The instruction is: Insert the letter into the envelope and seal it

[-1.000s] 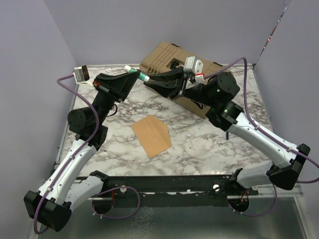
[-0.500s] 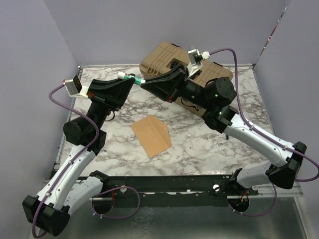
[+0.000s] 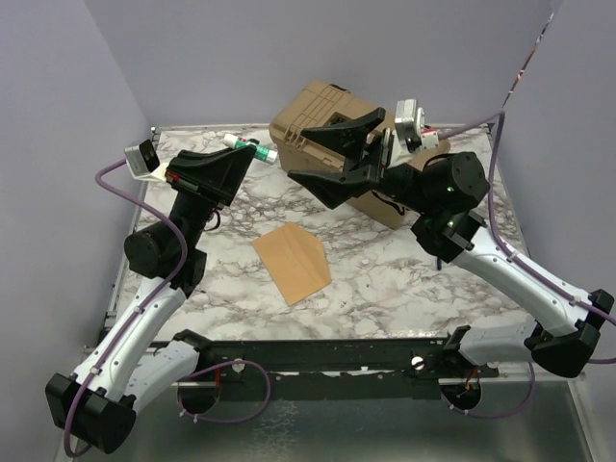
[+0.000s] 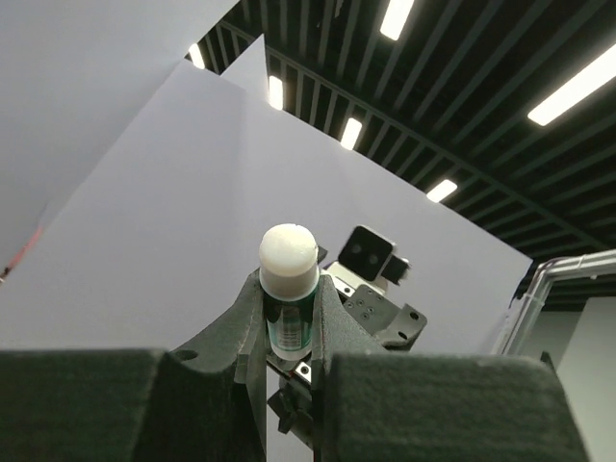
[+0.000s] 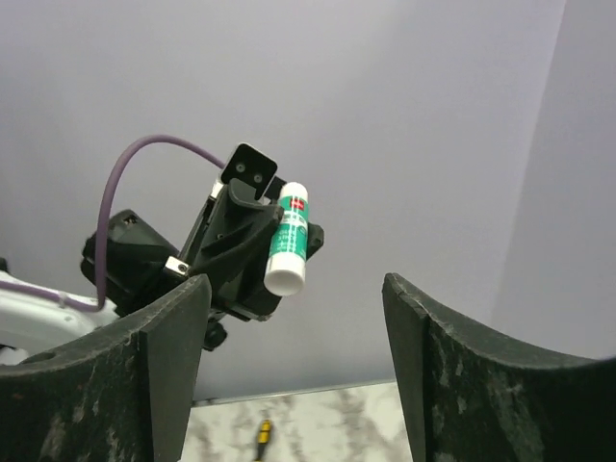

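The orange-brown envelope [image 3: 292, 262] lies flat on the marble table [image 3: 404, 279], between the two arms. The letter is hidden from every view. My left gripper [image 3: 248, 150] is raised over the table's far left, shut on a green-and-white glue stick [image 3: 254, 149]. In the left wrist view the stick [image 4: 289, 289] stands between the fingers, its white end up. My right gripper [image 3: 294, 154] hangs just right of the stick, open and holding nothing. Its wrist view shows wide-apart fingers [image 5: 173, 366] with the glue stick [image 5: 288, 243] beyond them in the left gripper [image 5: 255, 231].
A tan plastic case [image 3: 318, 111] sits at the back of the table, behind the right gripper. A small yellow-and-black object [image 5: 262, 430] lies on the marble. Lilac walls close the left, back and right sides.
The right gripper, shut at the glue stick's end before, has opened and drawn back to the right. The left gripper has shifted slightly left with the stick.
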